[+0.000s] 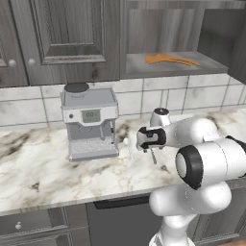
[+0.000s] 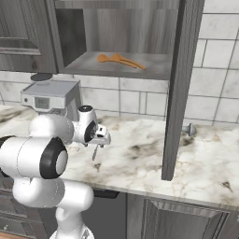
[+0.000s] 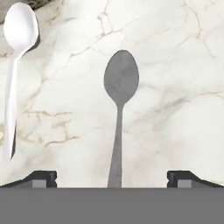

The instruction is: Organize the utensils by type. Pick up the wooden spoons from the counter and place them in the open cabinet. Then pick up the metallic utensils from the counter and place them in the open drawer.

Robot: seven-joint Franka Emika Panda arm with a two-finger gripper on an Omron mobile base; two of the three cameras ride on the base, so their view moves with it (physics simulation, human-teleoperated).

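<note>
Two wooden spoons point(image 1: 170, 59) already lie on the open cabinet point(image 1: 211, 38) shelf; both metallic utensils remain on the counter point(image 1: 43, 168). From left: pale spoon point(image 3: 15, 65), then darker spoon point(image 3: 120, 109), centred between the spread gripper point(image 3: 112, 177) fingers. Bare marble surrounds both spoons, and the cabinet door point(image 2: 179, 88) hangs to the right.

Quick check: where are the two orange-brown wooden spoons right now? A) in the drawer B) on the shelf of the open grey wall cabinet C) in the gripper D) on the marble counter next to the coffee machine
B: both orange-brown wooden spoons lie on the flat shelf of the open grey wall cabinet; the open gripper hangs over the dark grey metal spoon on the counter.
</note>
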